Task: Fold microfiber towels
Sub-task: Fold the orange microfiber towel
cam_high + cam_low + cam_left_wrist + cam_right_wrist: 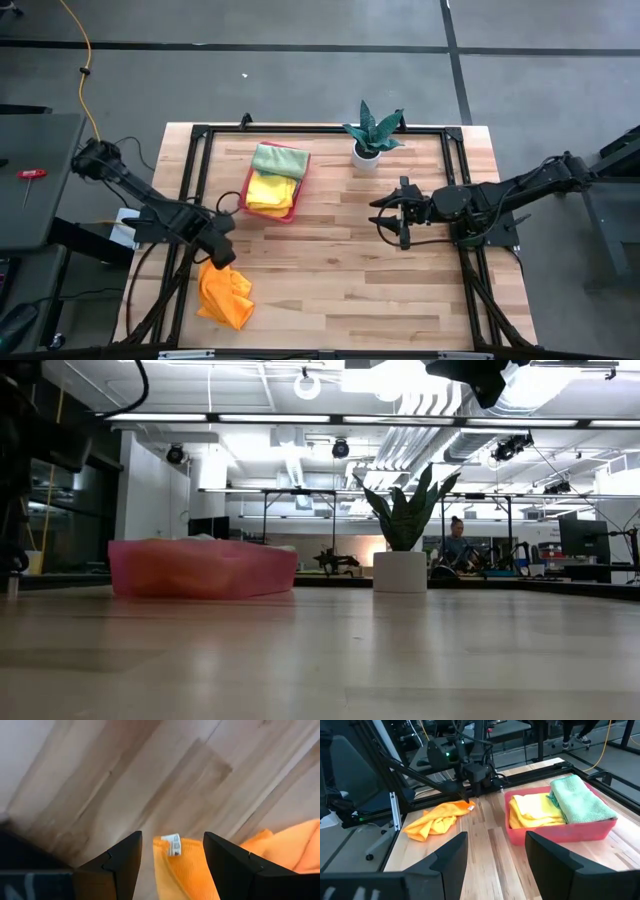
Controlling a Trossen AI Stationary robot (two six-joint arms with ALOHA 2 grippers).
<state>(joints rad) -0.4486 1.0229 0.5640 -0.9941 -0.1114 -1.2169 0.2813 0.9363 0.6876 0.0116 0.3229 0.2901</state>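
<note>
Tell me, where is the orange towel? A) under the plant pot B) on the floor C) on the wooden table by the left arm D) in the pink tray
C: the orange towel lies crumpled on the bare table, just under the left gripper, outside the pink tray.

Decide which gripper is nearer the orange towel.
Left. The left gripper sits over a corner of the orange towel; the right gripper hangs far across the table.
</note>
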